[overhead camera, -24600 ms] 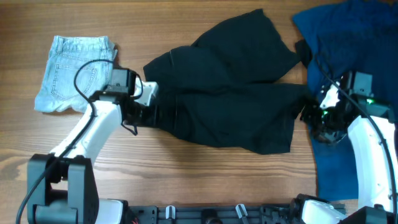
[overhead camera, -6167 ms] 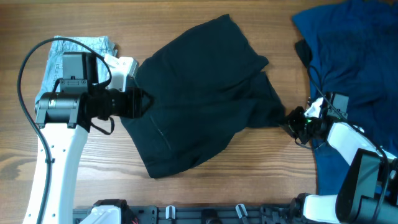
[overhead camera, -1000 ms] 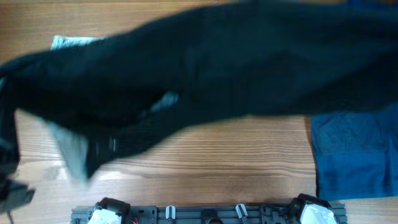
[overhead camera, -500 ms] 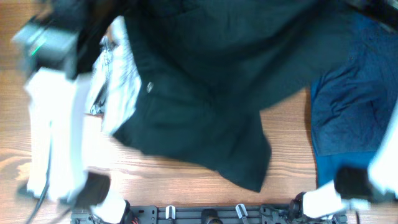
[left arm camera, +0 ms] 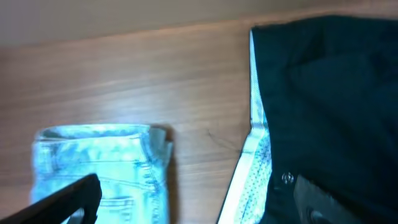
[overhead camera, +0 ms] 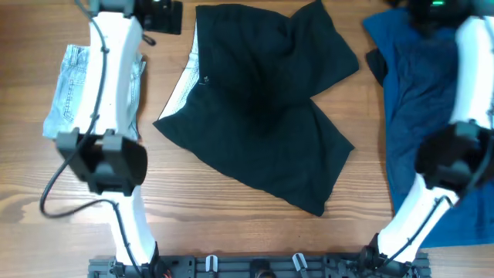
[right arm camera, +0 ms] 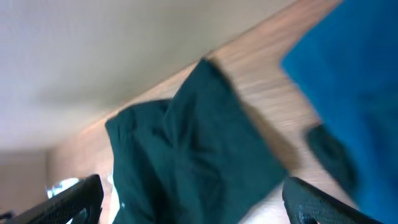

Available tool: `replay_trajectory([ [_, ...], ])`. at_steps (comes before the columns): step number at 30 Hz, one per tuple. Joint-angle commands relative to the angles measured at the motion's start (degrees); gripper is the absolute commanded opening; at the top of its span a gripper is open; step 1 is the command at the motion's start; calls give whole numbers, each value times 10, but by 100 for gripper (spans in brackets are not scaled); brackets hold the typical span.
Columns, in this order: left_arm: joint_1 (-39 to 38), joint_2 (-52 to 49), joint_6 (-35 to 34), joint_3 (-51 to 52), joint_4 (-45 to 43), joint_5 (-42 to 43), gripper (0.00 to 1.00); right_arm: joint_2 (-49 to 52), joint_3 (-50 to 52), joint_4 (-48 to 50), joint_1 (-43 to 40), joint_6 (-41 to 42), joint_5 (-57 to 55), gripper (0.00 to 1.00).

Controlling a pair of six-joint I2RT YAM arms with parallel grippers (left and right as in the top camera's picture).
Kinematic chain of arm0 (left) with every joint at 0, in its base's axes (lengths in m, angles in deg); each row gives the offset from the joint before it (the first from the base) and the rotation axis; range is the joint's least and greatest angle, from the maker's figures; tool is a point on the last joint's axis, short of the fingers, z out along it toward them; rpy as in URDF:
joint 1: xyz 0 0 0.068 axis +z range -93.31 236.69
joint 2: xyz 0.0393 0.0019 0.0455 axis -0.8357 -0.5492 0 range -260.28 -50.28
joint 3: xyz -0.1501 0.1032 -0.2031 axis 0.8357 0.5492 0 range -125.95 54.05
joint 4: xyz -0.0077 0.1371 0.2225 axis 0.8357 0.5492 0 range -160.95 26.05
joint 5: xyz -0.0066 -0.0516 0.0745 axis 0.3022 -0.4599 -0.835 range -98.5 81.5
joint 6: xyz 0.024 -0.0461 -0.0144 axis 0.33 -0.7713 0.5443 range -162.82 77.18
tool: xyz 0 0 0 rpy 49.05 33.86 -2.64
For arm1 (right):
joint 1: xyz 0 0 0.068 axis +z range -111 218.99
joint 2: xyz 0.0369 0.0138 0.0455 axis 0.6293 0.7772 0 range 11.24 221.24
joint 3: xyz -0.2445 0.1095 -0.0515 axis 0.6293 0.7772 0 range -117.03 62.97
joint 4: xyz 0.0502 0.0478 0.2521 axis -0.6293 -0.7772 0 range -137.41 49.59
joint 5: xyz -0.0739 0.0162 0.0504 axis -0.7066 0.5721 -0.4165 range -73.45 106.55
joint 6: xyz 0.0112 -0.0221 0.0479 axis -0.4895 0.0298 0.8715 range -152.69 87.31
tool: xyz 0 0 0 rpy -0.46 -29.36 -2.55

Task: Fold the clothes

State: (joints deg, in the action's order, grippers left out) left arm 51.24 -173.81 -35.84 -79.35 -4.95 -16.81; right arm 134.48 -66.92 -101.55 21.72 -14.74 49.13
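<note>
Where half a second ago the black shorts [overhead camera: 262, 100] hung aloft as a blur across most of the overhead view, they now lie on the wooden tabletop [overhead camera: 231, 232], in the middle and towards the far edge. They are spread but rumpled, one leg reaching to the far right and the other to the near right, and a strip of pale lining [overhead camera: 185, 77] is turned out along their left edge. Both arms have swung out to the far edge. The left hand [left arm camera: 196, 190] is released, its fingers wide apart with nothing between them, above the bare wood between the denim and the black cloth. The right hand [right arm camera: 193, 186] is likewise released and empty, high over the far end of the royal-blue garment.

There are three garments. The one pair of black shorts is in the middle. One pair of light-blue denim shorts [overhead camera: 73, 89] lies flat at the left, apart from the black pair and partly under the left arm [overhead camera: 116, 77]. One royal-blue garment [overhead camera: 421, 93] runs along the right side, with the right arm [overhead camera: 471, 77] over it. There are two arms and two hands.
</note>
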Motion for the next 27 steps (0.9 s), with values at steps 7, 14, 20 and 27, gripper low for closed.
replay_trajectory([
  [7, 8, 212, -6, -12, 199, 41, 94, -256, -13, -164, -45, -87, -30, 91],
  [14, 8, 203, 75, 100, 257, 173, 85, -298, -6, -308, -44, -85, -58, 94],
  [20, 9, 82, 122, 271, 105, 182, 86, -296, 80, -302, -13, -89, -56, 95],
  [27, 7, -31, 183, 276, -2, 232, 60, -296, 216, -258, 92, -88, -73, 93],
])
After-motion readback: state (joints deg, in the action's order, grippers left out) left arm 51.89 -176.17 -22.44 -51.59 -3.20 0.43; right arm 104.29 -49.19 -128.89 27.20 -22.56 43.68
